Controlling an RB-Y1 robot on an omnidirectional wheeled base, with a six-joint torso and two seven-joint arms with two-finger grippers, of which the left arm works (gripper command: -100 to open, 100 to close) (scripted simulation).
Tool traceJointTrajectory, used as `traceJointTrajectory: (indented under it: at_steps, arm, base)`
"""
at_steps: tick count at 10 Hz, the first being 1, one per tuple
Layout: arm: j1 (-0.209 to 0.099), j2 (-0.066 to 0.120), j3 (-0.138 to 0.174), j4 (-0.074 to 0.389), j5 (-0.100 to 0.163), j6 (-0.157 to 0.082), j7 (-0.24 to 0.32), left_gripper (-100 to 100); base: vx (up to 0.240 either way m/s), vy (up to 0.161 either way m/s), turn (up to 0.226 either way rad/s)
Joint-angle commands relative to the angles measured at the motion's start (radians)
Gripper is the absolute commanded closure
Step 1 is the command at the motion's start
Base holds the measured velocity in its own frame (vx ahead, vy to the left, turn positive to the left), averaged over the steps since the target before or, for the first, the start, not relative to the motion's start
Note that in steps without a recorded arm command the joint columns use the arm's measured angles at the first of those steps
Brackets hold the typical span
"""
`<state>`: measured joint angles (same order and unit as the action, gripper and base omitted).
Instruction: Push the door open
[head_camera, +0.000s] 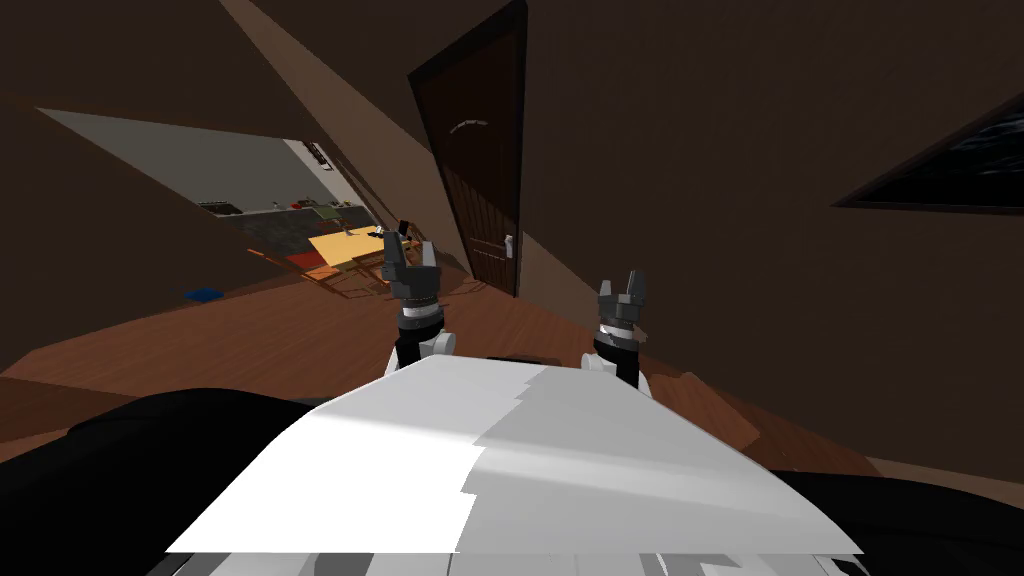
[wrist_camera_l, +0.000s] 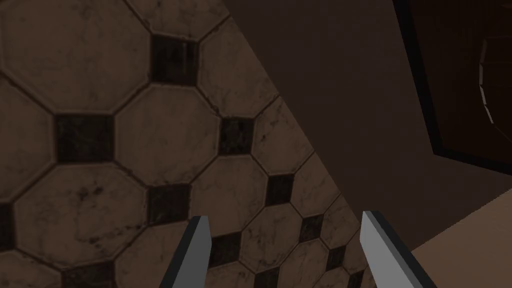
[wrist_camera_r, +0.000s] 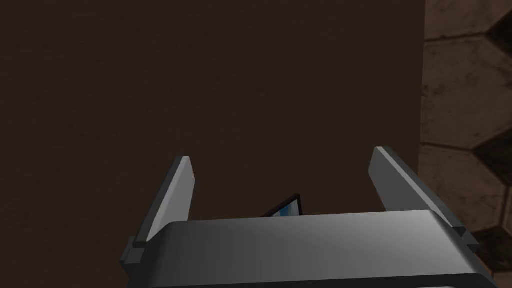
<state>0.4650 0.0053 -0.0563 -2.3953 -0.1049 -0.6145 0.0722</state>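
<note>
While both arms are held up side by side, the door stands well ahead of them. It is a dark brown panelled leaf that appears shut in its dark frame, with a small pale handle low on the side nearer the right gripper. The left gripper is short of the door and slightly to its left. Its fingers are spread wide with nothing between them. In the left wrist view they point up at a ceiling of octagonal tiles, with the door's frame off to one side. The right gripper is to the right of the door and apart from it, facing the plain dark brown wall. Its fingers are likewise parted and bare.

Wooden floor stretches between both grippers and the foot of the door. Neither gripper touches the leaf or the handle.

Left of the door, past a paler strip of wall, an opening leads to a brighter room. It holds a yellow table with chairs around it and a counter behind. Farther left of the door, a small blue thing lies on the floor. Well to the right of the door, a dark-framed picture hangs on the wall.
</note>
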Motion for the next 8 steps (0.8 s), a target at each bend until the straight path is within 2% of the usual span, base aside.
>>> traceJointTrajectory:
  at_steps: [1, 3, 8]
  arm:
    - [-0.015, 0.011, -0.004, 0.030, 0.009, 0.007, 0.030, -100]
    - [-0.028, 0.019, -0.007, 0.057, 0.016, 0.013, 0.057, -100]
    - [-0.078, 0.043, -0.019, 0.161, 0.046, 0.037, 0.160, -100]
  base:
    - [0.079, -0.007, -0.034]
    - [0.094, 0.038, -0.044]
    - [0.115, 0.060, -0.048]
